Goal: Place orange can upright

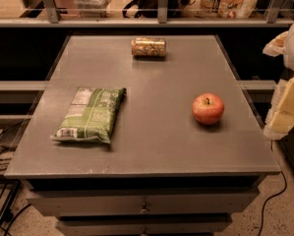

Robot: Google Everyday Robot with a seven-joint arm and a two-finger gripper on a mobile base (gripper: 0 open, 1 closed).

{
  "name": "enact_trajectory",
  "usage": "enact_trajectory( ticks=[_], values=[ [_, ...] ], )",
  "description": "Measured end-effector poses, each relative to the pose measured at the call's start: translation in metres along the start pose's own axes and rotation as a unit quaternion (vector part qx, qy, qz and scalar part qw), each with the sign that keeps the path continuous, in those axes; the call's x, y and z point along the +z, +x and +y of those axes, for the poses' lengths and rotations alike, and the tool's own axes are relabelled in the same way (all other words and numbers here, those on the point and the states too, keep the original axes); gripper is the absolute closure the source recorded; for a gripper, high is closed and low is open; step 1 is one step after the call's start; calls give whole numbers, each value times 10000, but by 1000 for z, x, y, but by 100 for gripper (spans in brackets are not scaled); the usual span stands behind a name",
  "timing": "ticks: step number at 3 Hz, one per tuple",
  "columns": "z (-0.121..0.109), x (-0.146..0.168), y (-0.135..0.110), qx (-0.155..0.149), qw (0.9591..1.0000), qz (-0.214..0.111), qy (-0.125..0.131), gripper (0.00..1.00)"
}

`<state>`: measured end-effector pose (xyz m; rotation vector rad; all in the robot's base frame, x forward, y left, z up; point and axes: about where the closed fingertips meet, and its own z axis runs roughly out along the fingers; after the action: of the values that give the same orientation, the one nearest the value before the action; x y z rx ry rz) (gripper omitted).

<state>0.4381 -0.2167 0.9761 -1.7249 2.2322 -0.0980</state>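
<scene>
- Camera view: the can (148, 47) lies on its side at the far middle of the table (151, 146), its ends facing left and right. It is well apart from the apple (208, 108) on the right and the bag (90, 114) on the near left.
- The gripper (287, 107) hangs at the right edge, beside the table. Its jaws are open.
- To my eye the reach is not yet made. Next comes crossing to the can, gripping its body and tipping it onto one end.
</scene>
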Motion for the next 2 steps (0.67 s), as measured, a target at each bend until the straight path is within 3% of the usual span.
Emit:
enact_trajectory(
  ticks=[2],
  values=[
    [-4,-1,-4,-132,9999,80,66,0]
  ],
)
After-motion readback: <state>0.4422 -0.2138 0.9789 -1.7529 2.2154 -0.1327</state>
